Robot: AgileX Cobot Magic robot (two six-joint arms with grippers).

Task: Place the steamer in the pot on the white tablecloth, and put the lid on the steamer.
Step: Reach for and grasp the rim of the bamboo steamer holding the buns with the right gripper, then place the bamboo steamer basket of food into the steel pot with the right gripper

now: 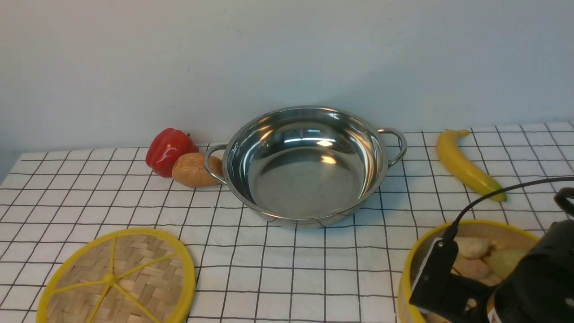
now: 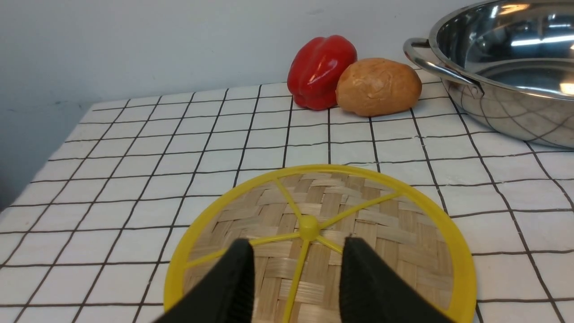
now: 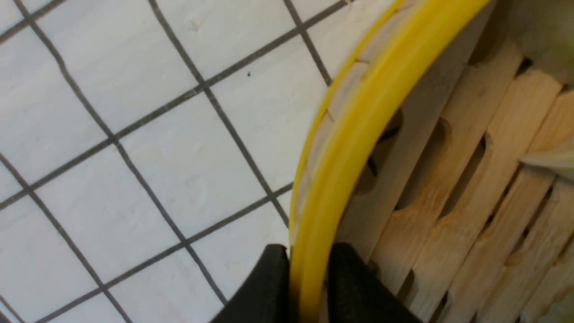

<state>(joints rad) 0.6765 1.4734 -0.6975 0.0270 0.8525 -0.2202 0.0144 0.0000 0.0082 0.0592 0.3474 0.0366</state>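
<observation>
**Right wrist view.** Right gripper [image 3: 308, 269] is clamped on the steamer [image 3: 354, 134]. One black finger [image 3: 264, 291] sits outside the yellow top rim and the other inside, both pressed against it. The steamer stands mouth up on the white tablecloth [image 3: 134, 112]. Past the rim we see its slatted wooden base [image 3: 471, 170]. It is round, so we note no long axis.

**Left wrist view.** Left gripper [image 2: 297, 246] is released, with its two fingers apart, only weave between them and nothing held. It hangs over the near part of the lid [image 2: 394, 224], which lies flat on the cloth, spoked face up. We count five yellow spokes meeting at one hub [image 2: 308, 226], one of them partly behind a finger. Beyond the lid, one red pepper [image 2: 320, 72] touches one brown potato [image 2: 379, 87]. Just beside the potato is a looped handle [image 2: 430, 56] of the pot [image 2: 502, 116].

**Front view.**
- **Pot:** at frame centre, upright, mouth up. It has two handles, one toward frame left and one toward frame right. The line between them runs across the frame, rising slightly to the right.
- **Pepper and potato:** left of centre, by the left handle.
- **Lid:** in the lower left corner, cut by the frame edge.
- **Steamer:** in the lower right corner, well apart from the pot and partly behind the right arm [image 1: 533, 282]. We make out three pale vegetables or fruits inside; the arm covers the rest.
- **Banana [image 1: 466, 166]:** one, at upper right. Its long axis runs from upper left to lower right, with the green tip at the lower right.
- **Tally:** one steamer, one lid, one pot.
</observation>
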